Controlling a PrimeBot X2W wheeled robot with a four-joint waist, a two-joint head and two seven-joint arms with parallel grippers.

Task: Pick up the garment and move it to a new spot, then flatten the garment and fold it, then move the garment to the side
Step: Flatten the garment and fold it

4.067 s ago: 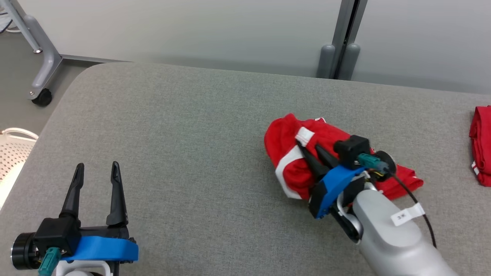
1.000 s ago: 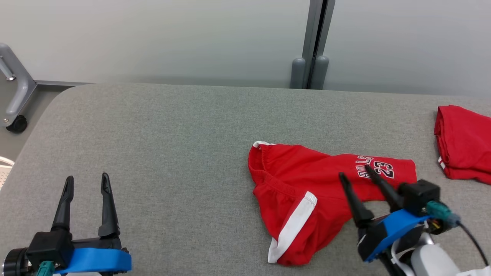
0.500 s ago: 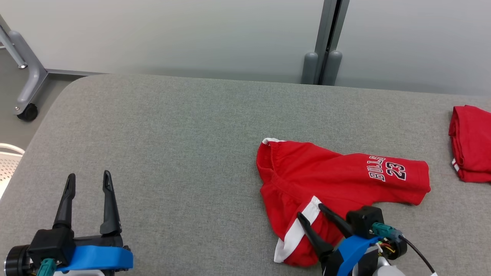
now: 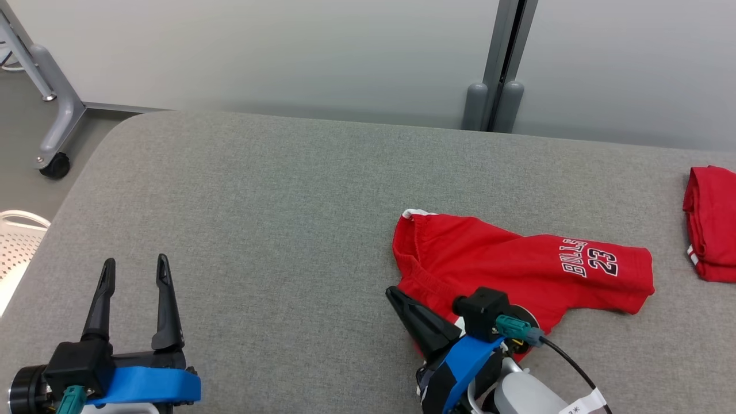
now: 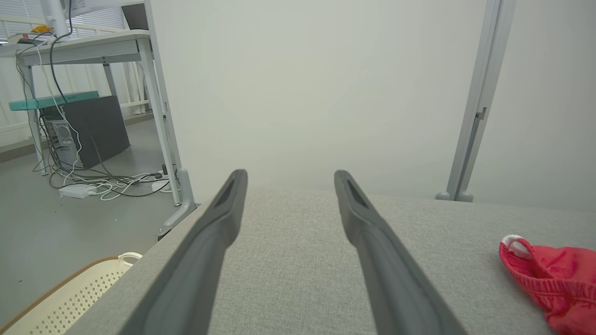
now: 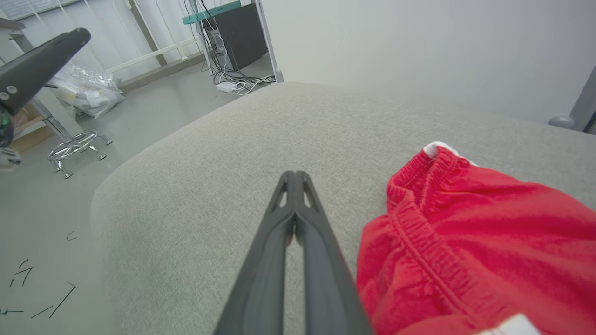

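Garment (image 4: 506,261) lies half-spread on the counter (image 4: 259,190): you're flattening. On your right gripper (image 4: 393,292) the jaws are clenched beside it, seemingly empty; on the left gripper (image 4: 133,265), released. Next, grasp an edge.

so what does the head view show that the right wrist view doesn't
Head view: the BULLS 23 print on the red shorts, a second red garment at far right, a white basket. Right wrist view: a chrome stool base, a plastic bag and a computer tower. Both: the shorts' waistband, the grey table, the shut right tool.
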